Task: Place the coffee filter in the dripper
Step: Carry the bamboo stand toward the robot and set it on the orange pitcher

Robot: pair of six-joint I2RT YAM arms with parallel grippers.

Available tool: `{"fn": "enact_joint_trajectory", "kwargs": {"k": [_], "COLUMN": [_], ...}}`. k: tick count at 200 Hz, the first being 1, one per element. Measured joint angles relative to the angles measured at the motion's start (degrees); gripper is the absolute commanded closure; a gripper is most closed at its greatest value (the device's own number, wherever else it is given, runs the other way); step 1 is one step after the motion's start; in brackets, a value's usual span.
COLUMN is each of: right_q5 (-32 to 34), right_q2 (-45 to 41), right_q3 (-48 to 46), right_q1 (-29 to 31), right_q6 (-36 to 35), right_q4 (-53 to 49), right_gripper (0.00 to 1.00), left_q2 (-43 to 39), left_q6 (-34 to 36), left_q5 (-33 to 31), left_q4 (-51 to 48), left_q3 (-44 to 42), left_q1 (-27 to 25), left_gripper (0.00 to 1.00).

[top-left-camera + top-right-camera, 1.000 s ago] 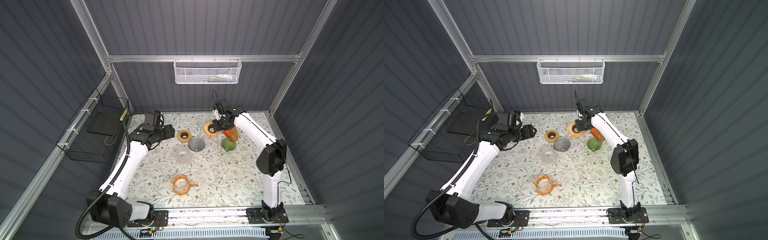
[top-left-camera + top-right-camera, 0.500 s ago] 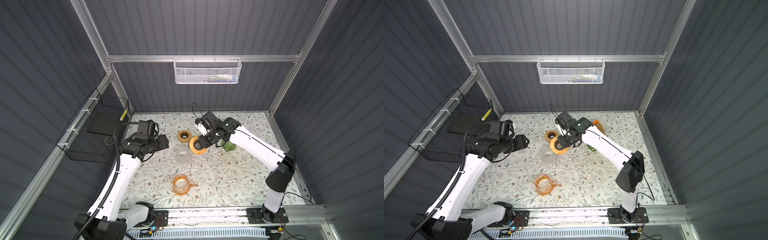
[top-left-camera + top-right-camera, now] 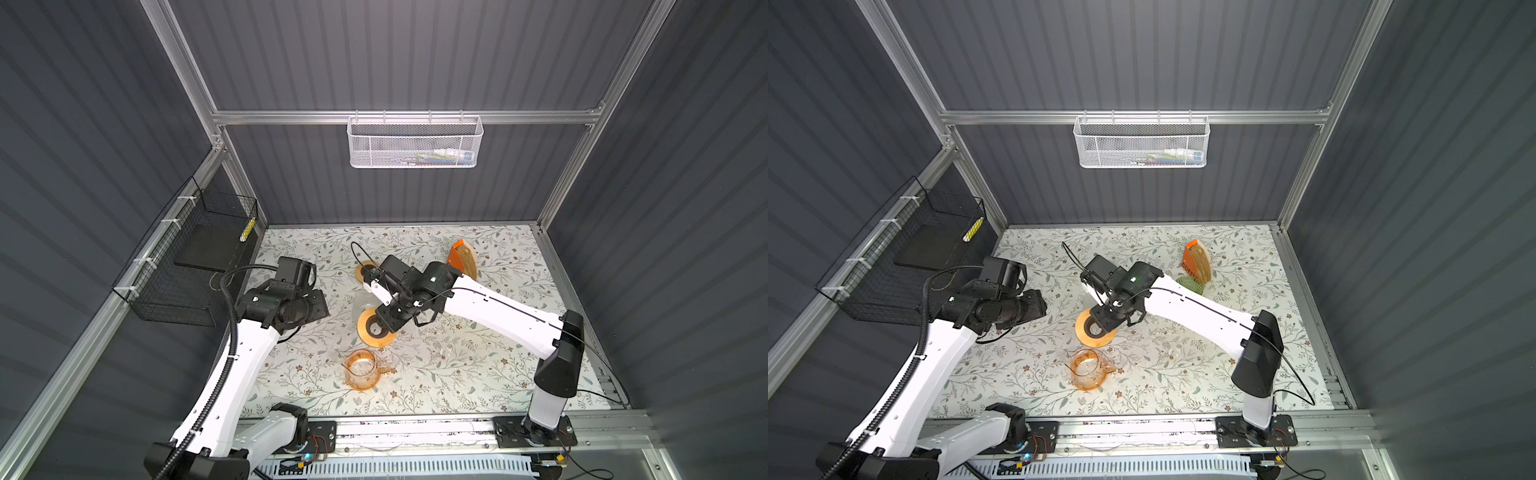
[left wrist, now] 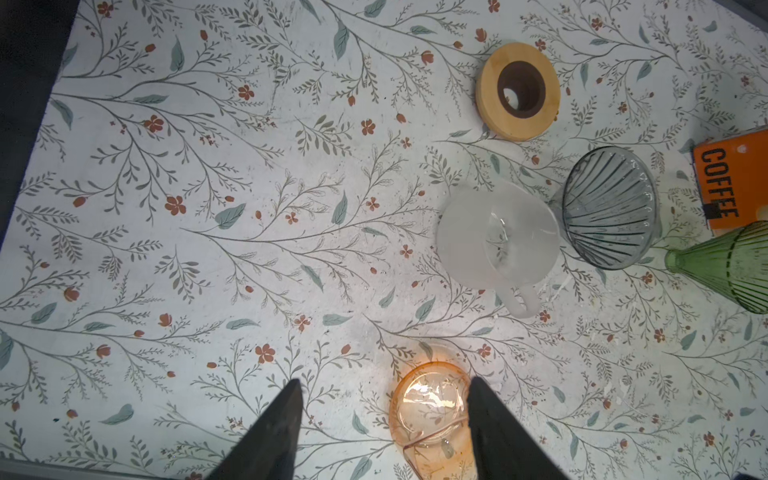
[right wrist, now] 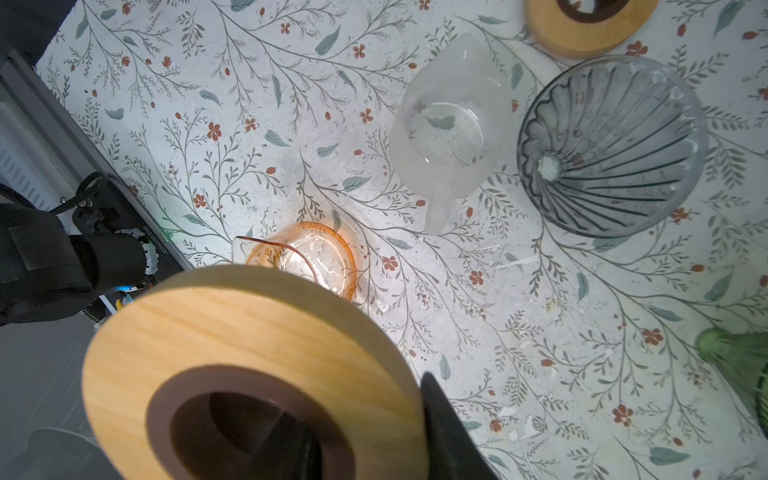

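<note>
Paper coffee filters stand in an orange holder (image 3: 461, 259) (image 3: 1196, 262) at the back right, marked COFFEE (image 4: 731, 183). Next to it are a grey glass dripper (image 4: 609, 208) (image 5: 611, 145) and a green one (image 4: 731, 266) (image 3: 1190, 284). My right gripper (image 3: 384, 322) (image 3: 1102, 322) (image 5: 357, 399) is shut on a wooden ring (image 3: 376, 330) (image 5: 249, 353), with one finger inside its brown-lined hole and one outside. It holds the ring above the mat's middle. My left gripper (image 3: 320, 307) (image 3: 1040, 309) (image 4: 384, 380) hangs open and empty over the left of the mat.
An orange glass pitcher (image 3: 361, 370) (image 4: 432, 407) stands near the front. A frosted pitcher (image 4: 498, 241) (image 5: 451, 124) and a second wooden ring (image 3: 361, 272) (image 4: 517, 91) sit mid-mat. A black wire basket (image 3: 191, 257) hangs on the left wall and a white mesh basket (image 3: 415, 141) on the back wall.
My right gripper has carried the wooden ring from the back, near the filter holder, forward and left to the mat's middle. My left arm has drawn back toward the front left.
</note>
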Motion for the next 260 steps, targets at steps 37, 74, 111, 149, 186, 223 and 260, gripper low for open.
{"fn": "enact_joint_trajectory", "kwargs": {"k": [37, 74, 111, 149, 186, 223, 260], "right_q5": [-0.76, -2.32, -3.04, -3.48, -3.17, -3.17, -2.71], "right_q2": [0.98, 4.31, 6.99, 7.80, 8.74, 10.67, 12.55], "right_q3": [-0.83, -2.64, -3.08, -3.10, -3.10, -3.08, -3.08], "right_q1": [2.25, 4.28, 5.42, 5.99, 6.25, 6.45, 6.69], "right_q6": [1.11, 2.36, 3.21, 4.09, 4.46, 4.98, 5.77], "right_q4": [0.42, 2.05, 3.02, 4.24, 4.63, 5.11, 5.14], "right_gripper": [0.79, 0.79, 0.79, 0.79, 0.79, 0.78, 0.78], "left_q2": [-0.70, -1.95, -2.75, -3.50, -4.87, -6.80, -7.17], "left_q6": [-1.09, -1.66, -1.90, -1.90, -1.88, -1.88, -1.88], "left_q5": [-0.66, -1.51, -1.95, -2.10, -2.12, -2.16, -2.16], "left_q4": [0.79, 2.71, 5.16, 6.49, 6.69, 7.13, 7.45], "left_q3": [-2.38, -3.58, -3.89, -4.31, -4.76, -5.14, -5.70], "left_q1": [0.00, 0.00, 0.11, 0.11, 0.11, 0.11, 0.11], "left_gripper": [0.36, 0.35, 0.35, 0.35, 0.35, 0.34, 0.34]}}
